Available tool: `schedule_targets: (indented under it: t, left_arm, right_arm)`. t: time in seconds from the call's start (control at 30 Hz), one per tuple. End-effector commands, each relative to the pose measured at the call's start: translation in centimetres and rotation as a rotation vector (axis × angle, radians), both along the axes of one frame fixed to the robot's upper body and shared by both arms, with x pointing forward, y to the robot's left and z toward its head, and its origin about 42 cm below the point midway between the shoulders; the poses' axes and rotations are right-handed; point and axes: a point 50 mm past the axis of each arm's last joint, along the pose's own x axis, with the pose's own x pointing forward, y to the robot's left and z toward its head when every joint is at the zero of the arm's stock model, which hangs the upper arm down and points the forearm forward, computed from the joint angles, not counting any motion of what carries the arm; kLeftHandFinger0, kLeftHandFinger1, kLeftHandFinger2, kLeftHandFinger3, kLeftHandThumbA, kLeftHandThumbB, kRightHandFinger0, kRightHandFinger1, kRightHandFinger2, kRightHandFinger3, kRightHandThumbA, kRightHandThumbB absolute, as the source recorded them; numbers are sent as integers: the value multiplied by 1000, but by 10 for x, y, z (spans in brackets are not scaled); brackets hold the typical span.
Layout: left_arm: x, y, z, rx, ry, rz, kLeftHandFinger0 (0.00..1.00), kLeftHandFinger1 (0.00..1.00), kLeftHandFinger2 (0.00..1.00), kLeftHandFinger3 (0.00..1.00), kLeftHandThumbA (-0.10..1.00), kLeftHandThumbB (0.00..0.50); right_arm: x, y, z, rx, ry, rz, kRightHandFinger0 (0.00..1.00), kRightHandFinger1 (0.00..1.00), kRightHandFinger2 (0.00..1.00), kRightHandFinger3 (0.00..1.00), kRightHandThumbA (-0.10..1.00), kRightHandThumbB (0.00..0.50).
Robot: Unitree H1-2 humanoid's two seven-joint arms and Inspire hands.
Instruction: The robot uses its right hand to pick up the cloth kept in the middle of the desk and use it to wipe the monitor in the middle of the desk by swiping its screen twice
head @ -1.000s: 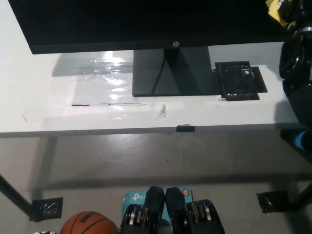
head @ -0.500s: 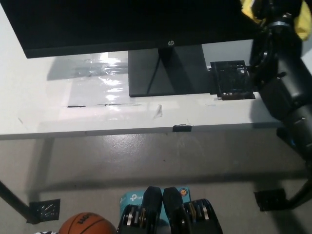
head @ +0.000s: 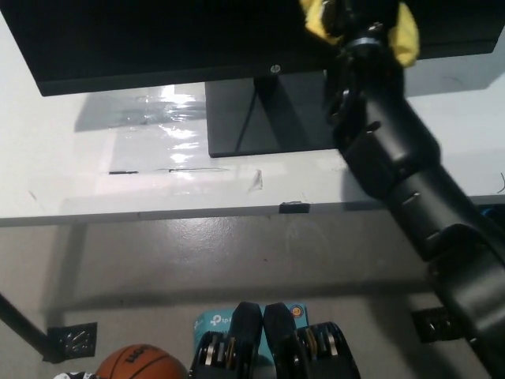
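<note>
Cloth (head: 406, 35) in bright yellow shows bunched at the top of the head view, gripped by the black right hand (head: 359, 20) and held against the lower part of the dark monitor (head: 158, 39) above its stand (head: 260, 118). The hand sits at the frame's upper edge, so its fingers are hard to make out, but yellow folds spilling out on both sides suggest they are closed around the fabric. The material looks soft, light and limp, likely to crumple and slide in the grasp; a full-palm hold over its middle should keep a flat pad against the glass, and the screen probably wants gentle pressure only. Compared with half a second ago, the black arm has swung left across the white desk (head: 79, 174), now covering the dark patch beside the stand, and the cloth has travelled from the right corner toward the screen's centre. The black left hand is outside the view.
</note>
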Motion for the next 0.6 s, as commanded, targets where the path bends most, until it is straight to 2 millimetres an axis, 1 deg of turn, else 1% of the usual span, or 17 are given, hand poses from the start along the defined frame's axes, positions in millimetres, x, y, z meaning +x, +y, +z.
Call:
schedule_targets:
  t: [0.0,0.03,0.07,0.1,0.13,0.2,0.23,0.27,0.3,0.33,0.37,0.4,0.43,0.47,0.5,0.53,0.57]
  left_arm:
    - [4,3,7,10,-25,-29,510,552,704,809,452,345]
    - [4,3,7,6,-23,-25,513,552,702,803,445,351]
    - [4,3,7,1,-16,-19,516,554,706,817,431,346]
    - [4,3,7,1,-17,-23,519,557,710,821,434,340]
    - [5,2,7,-2,-14,-24,520,559,712,822,434,341]
    - [5,1,7,13,-13,-21,521,559,712,829,441,350]
    - [6,0,6,13,-13,-22,521,558,712,831,441,350]
    - [6,0,6,11,-13,-22,523,555,705,824,445,356]
    - [5,1,7,7,-12,-21,526,556,704,822,440,350]
    - [5,1,7,7,-12,-18,522,550,696,818,427,354]
    - [5,1,7,5,-16,-19,511,544,689,810,420,349]
    - [5,3,7,4,-19,-21,506,543,688,808,420,348]
    - [4,3,7,1,-16,-18,505,546,691,808,419,350]
    - [3,4,7,0,-14,-16,504,548,695,808,412,340]
    - [3,4,7,1,-14,-15,503,548,696,808,408,338]
    - [3,5,7,4,-17,-17,498,544,697,813,418,337]
    - [2,5,7,12,-19,-19,512,550,705,820,422,331]
  right_arm:
    - [-6,39,48,-9,-80,72,0,1,320,240,-100,149]
    - [-7,43,47,-12,-74,77,0,0,323,226,-100,158]
    - [-7,49,46,-22,-73,81,0,0,308,221,-100,167]
    - [-8,52,46,-29,-66,88,0,0,307,198,-100,145]
    - [-9,56,44,-34,-63,95,0,8,343,248,-100,148]
    - [-12,64,43,-37,-63,107,0,10,348,252,-100,157]
    - [-12,64,42,-38,-63,107,0,8,348,250,-100,155]
    - [-13,68,41,-37,-66,111,0,0,320,214,-100,113]
    - [-15,74,39,-37,-71,119,0,11,339,206,-100,84]
    - [-15,76,37,-43,-73,118,0,18,344,170,-100,50]
    - [-15,76,37,-46,-74,117,0,10,340,138,-100,44]
    - [-15,75,36,-44,-80,120,0,1,338,125,-100,50]
    - [-15,73,35,-37,-78,119,0,0,346,151,-100,78]
    - [-15,72,35,-30,-80,119,0,0,327,139,-100,115]
    - [-15,71,34,-24,-86,121,0,0,327,135,-100,126]
    - [-15,68,34,-34,-91,122,0,21,355,241,-100,158]
    - [-15,59,32,-48,-89,123,0,6,339,219,-100,173]
